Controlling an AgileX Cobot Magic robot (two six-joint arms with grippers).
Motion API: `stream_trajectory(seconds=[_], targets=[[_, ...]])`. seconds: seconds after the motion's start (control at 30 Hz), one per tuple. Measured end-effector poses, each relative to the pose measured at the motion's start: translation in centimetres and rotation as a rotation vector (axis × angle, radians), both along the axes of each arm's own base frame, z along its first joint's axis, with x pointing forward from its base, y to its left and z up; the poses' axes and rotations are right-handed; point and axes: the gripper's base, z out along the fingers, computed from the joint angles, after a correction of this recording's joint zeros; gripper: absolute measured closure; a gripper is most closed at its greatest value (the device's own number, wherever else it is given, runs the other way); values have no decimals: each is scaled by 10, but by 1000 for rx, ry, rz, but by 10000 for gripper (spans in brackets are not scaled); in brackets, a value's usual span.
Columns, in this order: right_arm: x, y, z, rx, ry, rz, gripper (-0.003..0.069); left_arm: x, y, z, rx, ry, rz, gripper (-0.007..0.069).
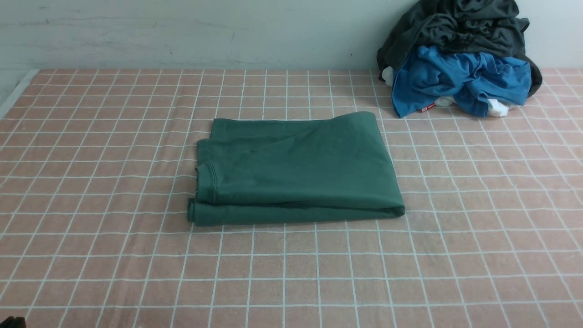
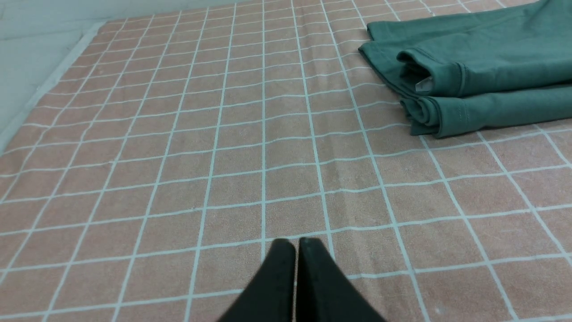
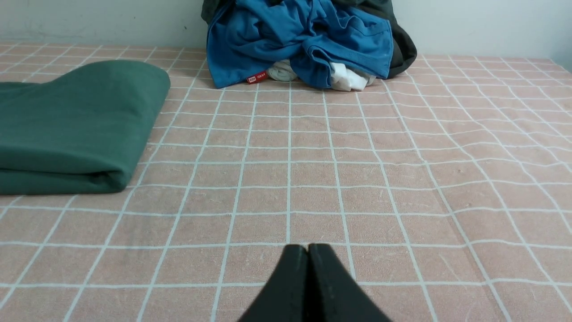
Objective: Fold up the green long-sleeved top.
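The left hand (image 2: 296, 243) shows only its two black tips, pressed together and holding nothing, low over the bench (image 1: 91, 255); the right hand (image 3: 308, 249) is likewise pressed together and empty, the rest of both cut off, and neither is seen from the front. The one green top (image 1: 296, 171) lies folded into a thick, soft rectangle mid-bench, ribbed neck and a bit of white label at its left edge. The bench wears a pink cloth gridded white. Far right by the wall, a crumpled pile: one blue garment (image 1: 460, 79) beneath one dark garment (image 1: 455, 25), white scraps partly hidden.
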Motion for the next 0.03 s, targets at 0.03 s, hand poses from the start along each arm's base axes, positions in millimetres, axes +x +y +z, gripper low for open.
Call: stream_trajectory(seconds=[0.03], targets=[[0, 0, 0, 0, 0, 0, 671, 0, 0, 0, 0, 0, 0, 631]])
